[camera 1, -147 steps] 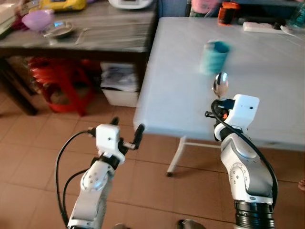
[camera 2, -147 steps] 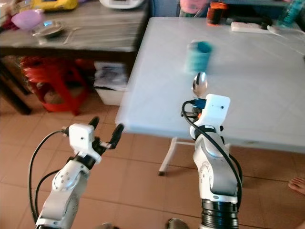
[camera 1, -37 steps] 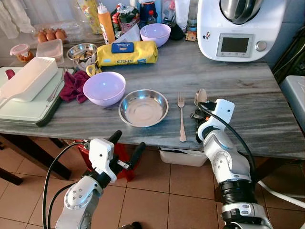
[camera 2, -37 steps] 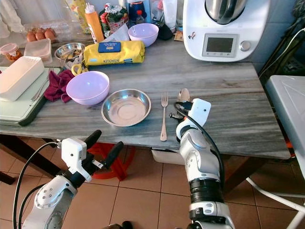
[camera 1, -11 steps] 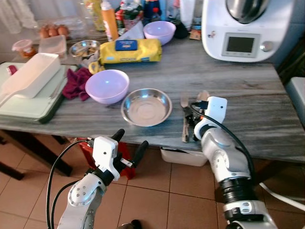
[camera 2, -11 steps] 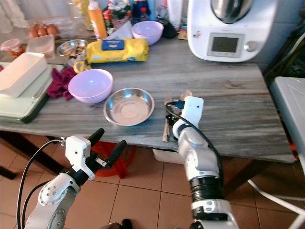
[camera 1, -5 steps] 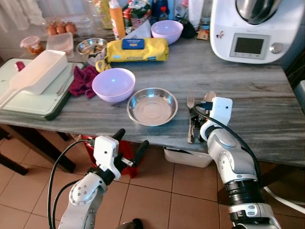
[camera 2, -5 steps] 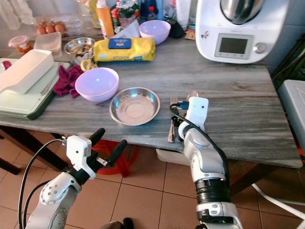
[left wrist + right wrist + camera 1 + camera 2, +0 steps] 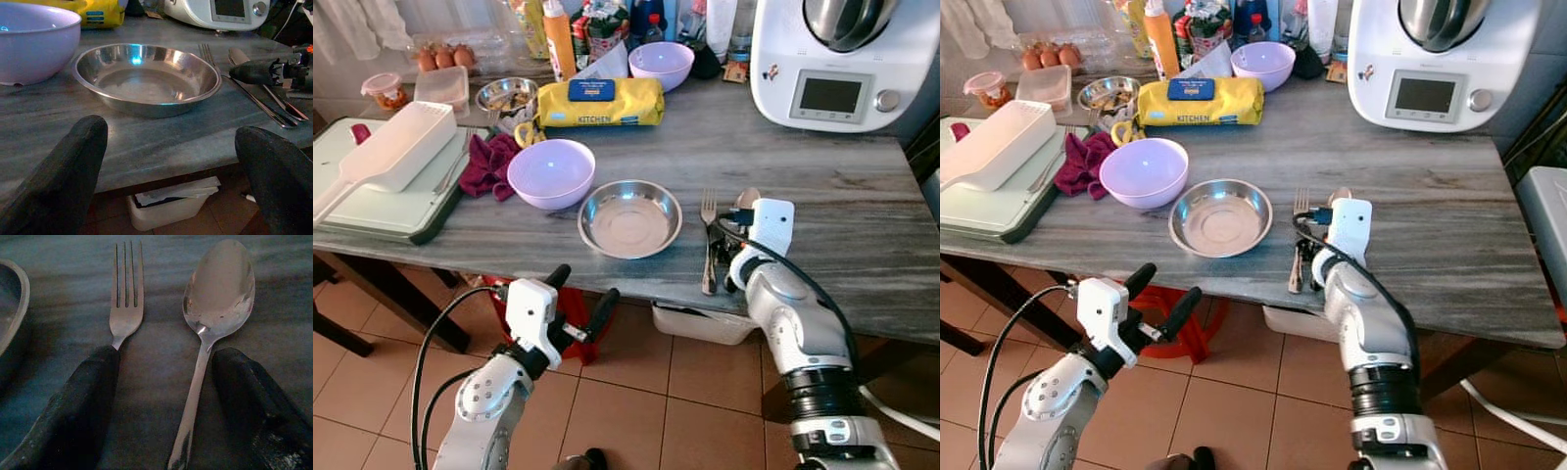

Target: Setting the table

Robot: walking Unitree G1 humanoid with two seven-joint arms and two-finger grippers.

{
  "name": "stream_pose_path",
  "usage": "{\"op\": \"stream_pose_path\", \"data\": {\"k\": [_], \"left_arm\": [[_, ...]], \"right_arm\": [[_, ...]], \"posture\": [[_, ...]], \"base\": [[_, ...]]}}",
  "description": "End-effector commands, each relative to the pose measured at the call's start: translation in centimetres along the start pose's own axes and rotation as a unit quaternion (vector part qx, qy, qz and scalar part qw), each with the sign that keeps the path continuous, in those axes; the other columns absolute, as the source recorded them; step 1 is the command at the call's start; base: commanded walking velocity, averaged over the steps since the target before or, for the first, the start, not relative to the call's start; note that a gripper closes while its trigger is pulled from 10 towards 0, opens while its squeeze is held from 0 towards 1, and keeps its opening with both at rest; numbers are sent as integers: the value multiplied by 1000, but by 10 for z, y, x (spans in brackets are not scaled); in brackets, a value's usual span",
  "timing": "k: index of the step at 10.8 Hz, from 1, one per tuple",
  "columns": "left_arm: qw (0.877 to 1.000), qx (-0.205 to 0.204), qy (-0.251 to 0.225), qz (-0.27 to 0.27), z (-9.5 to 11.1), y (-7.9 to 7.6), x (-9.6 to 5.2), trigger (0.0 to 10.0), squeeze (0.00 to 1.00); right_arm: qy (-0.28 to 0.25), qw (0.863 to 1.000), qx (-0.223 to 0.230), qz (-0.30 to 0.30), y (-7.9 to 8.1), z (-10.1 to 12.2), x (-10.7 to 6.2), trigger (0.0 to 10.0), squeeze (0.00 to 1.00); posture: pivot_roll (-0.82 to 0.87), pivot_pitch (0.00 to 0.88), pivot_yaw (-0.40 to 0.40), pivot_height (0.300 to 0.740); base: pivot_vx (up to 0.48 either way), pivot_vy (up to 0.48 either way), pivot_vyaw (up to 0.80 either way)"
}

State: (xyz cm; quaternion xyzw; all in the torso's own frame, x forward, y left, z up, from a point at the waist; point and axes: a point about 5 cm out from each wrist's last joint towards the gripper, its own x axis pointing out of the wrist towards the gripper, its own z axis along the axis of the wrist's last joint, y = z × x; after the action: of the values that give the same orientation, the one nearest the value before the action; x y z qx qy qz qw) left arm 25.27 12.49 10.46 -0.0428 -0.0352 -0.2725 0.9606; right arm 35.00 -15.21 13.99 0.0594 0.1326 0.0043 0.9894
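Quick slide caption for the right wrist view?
Open right gripper straddles the spoon lying beside the fork on the table.

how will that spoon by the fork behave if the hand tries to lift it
The spoon looks like polished metal, so probably stiff and slippery. It lies flat on the counter, likely hard to get under. The right hand straddles its thin handle.

steel plate [image 9: 630, 217], fork [image 9: 708, 239] beside it; right gripper [image 9: 728, 238] over cutlery

The spoon [image 9: 215, 298], fork [image 9: 125, 303] and the dish [image 9: 146, 76] beside the fork are polished metal, glossy with reflections. The counter [image 9: 842, 196] is smooth grey streaked stone with a dull sheen. Matt black rubbery fingers [image 9: 83, 401] flank the spoon. Beyond the dish, a bowl [image 9: 551, 172] looks like glossy lilac plastic, a cloth [image 9: 487, 164] soft maroon fabric.
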Motion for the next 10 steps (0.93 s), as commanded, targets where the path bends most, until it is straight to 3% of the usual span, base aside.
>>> {"op": "stream_pose_path", "data": {"k": [1, 2, 3, 4, 5, 6, 8, 10], "left_arm": [[1000, 0, 11, 4, -4, 1, -3, 10000, 0], [1000, 1, 11, 4, -4, 0, -3, 10000, 0], [1000, 1, 11, 4, -4, 1, -2, 10000, 0], [1000, 2, 10, 4, -3, 1, -2, 10000, 0], [1000, 2, 8, 4, -3, 1, -1, 10000, 0], [1000, 2, 8, 4, -2, 1, -1, 10000, 0], [1000, 2, 8, 5, -2, 1, -1, 10000, 0], [1000, 3, 9, 5, -2, 1, -1, 10000, 0]], "right_arm": [[94, 995, 3, -24, -13, -41, -3, 4902, 0], [101, 995, 2, -25, -13, -43, -4, 4980, 0], [105, 994, 1, -29, -16, -43, -4, 3255, 0], [98, 995, -2, -25, -15, -41, -4, 3373, 0], [98, 995, 0, -24, -15, -40, -4, 2784, 0], [101, 995, 1, -25, -15, -41, -4, 1255, 0], [116, 993, 6, -22, -16, -45, -5, 2078, 0], [136, 990, 6, -17, -19, -52, -7, 1843, 0]], "posture": [[-39, 169, 74, 740], [-38, 170, 75, 740], [-38, 170, 75, 740], [-38, 170, 75, 740], [-42, 168, 73, 740], [-42, 167, 73, 740], [-40, 168, 72, 740], [-37, 168, 73, 740]], "base": [[0, 0, 0], [0, 0, 0], [0, 0, 0], [0, 0, 0], [0, 0, 0], [0, 0, 0], [0, 0, 0], [0, 0, 0]]}}
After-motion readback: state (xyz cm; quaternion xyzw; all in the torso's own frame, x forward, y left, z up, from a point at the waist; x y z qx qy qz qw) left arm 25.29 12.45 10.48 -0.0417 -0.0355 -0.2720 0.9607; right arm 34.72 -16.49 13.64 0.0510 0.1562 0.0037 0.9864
